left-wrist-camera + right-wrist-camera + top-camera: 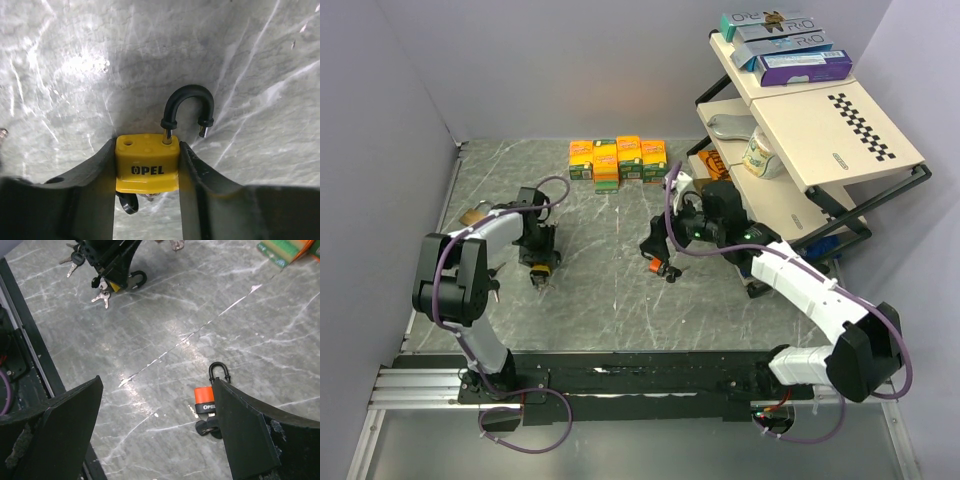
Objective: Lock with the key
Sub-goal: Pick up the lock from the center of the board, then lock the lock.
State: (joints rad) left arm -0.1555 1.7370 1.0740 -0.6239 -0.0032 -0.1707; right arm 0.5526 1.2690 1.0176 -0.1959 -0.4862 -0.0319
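A yellow padlock (147, 162) marked OPEL lies on the grey marble table (75, 75). Its black shackle (187, 105) stands open, one leg out of the body. A key with a black head (129, 202) sticks out of its underside. My left gripper (147, 146) is shut on the padlock, its fingers (100, 180) pressed against both sides of the yellow body. In the top view this gripper (540, 270) is at centre left. My right gripper (157, 385) hangs open above the table. An orange padlock (204, 399) with black keys (207, 427) lies beside its right finger, untouched.
Coloured boxes (618, 158) stand in a row at the back. A white shelf rack (800, 130) with boxes and a jar fills the right side. Loose keys (102, 297) lie beside the left gripper. A black rail (620, 375) runs along the near edge.
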